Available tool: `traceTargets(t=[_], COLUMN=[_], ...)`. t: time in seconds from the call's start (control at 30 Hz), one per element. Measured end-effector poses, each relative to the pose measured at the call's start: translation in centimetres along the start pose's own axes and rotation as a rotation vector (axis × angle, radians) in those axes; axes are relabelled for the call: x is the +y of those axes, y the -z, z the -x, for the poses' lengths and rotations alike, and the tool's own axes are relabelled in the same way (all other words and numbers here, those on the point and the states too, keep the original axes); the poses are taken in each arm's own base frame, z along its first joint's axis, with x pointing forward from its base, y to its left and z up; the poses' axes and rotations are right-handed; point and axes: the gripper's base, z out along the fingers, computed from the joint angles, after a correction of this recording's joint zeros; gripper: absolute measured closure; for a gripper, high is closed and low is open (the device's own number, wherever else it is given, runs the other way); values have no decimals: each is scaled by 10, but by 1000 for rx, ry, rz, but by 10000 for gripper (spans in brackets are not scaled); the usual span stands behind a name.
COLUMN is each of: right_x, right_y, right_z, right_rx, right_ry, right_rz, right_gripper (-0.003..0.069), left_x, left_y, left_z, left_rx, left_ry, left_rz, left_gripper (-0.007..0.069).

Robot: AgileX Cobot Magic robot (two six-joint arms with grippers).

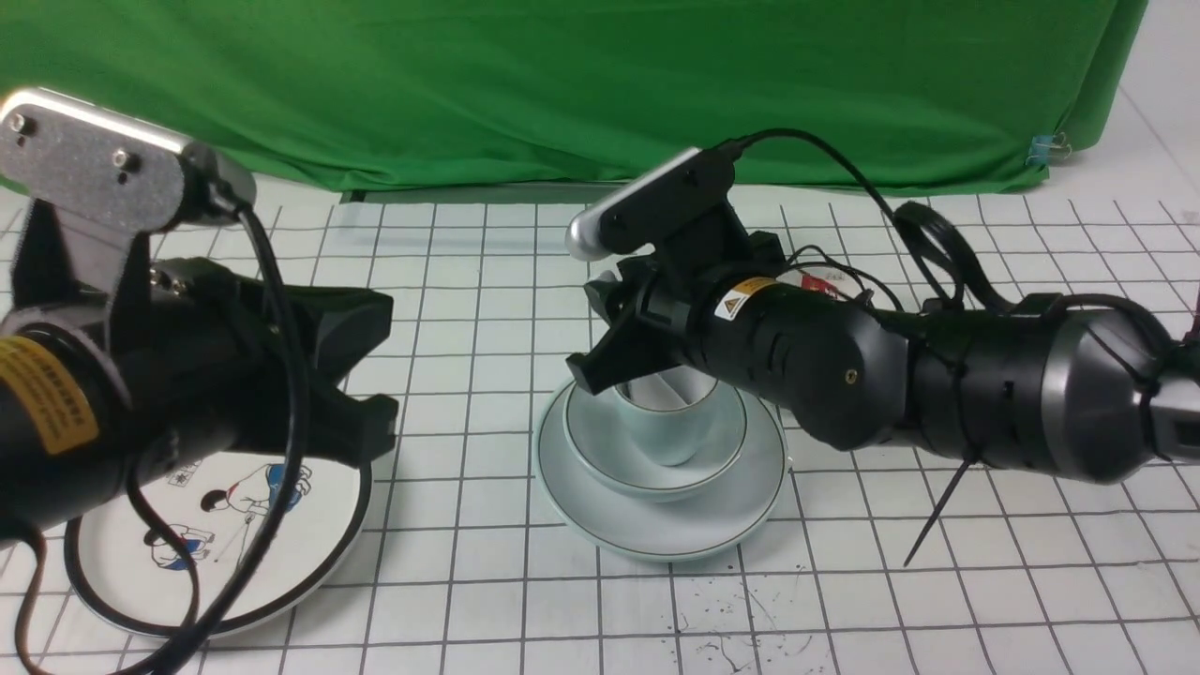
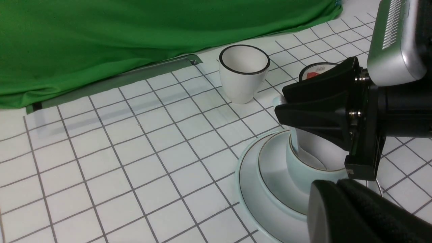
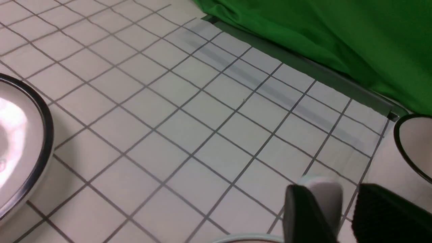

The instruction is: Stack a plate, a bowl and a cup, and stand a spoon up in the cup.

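Observation:
On the gridded table the pale plate point(image 1: 656, 534) carries the grey-blue bowl point(image 1: 600, 459), and the pale blue cup point(image 1: 680, 431) stands in the bowl. My right gripper point(image 1: 600, 336) hangs just over the cup. The white spoon point(image 3: 324, 194) stands up out of the cup between its fingers. The handle rests against one finger, with a clear gap to the other, so the jaws are open. My left gripper point(image 2: 337, 185) is shut on nothing, raised high to the left of the stack.
A black-rimmed plate with cartoon children point(image 1: 234, 544) lies at the front left, under my left arm. A white cup with a black rim point(image 2: 243, 72) and a small black-rimmed bowl with a red picture point(image 2: 315, 71) stand behind the stack. Green cloth closes the back.

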Motion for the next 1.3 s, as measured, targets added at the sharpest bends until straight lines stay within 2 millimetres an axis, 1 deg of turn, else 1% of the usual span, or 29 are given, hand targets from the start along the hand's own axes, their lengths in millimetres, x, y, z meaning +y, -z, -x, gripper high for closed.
traceTargets(t=[0.03,0.1,0.13,0.17,0.23,0.3,0.4,0.43,0.5,0.53,0.6,0.63,0.67,0.7,0.73,0.8,0.9,0.97,1.07,1.17,1.3], right_x=[0,-3,-3,-5,-8,-11,-15,-15,-18,-18,-19,-19,-19,-19,-18,-17,-16,-15,-14,-14,-14], right_y=[1,21,23,40,68,96,145,148,180,194,221,229,234,245,250,267,286,296,305,310,311], right_z=[1,20,21,36,56,72,94,96,101,101,93,87,87,79,72,61,42,32,23,20,20], right_rx=[1,-35,-34,-63,-110,-149,-226,-231,-275,-293,-322,-321,-331,-334,-331,-349,-366,-378,-392,-403,-404], right_ry=[1,20,22,28,33,39,45,47,52,55,62,63,63,66,68,69,69,68,67,60,53], right_rz=[3,21,26,43,63,88,117,118,130,131,130,133,132,136,139,138,137,137,137,138,139], right_gripper=[393,417,426,476,547,619,647,647,648,648,648,648,648,648,648,648,648,645,644,643,638], left_x=[0,0,0,1,2,3,4,4,5,6,6,7,7,7,7,7,7,7,7,7,7], left_y=[0,4,5,11,26,42,66,70,88,97,114,121,122,132,138,146,154,155,155,155,155], left_z=[0,-4,-4,-6,-9,-17,-36,-37,-52,-57,-64,-66,-66,-67,-68,-69,-71,-71,-71,-71,-72], left_rx=[5,43,44,73,78,85,85,73,58,44,-2,-27,-30,-76,-104,-146,-185,-191,-188,-186,-185], left_ry=[5,27,29,30,23,22,26,26,46,55,62,63,64,63,62,63,65,65,65,64,64], left_rz=[0,5,5,10,15,19,22,21,22,21,19,17,17,15,13,9,5,5,5,5,5], left_gripper=[656,656,656,656,656,656,656,656,656,656,656,656,656,656,656,655,655,655,655,655,655])
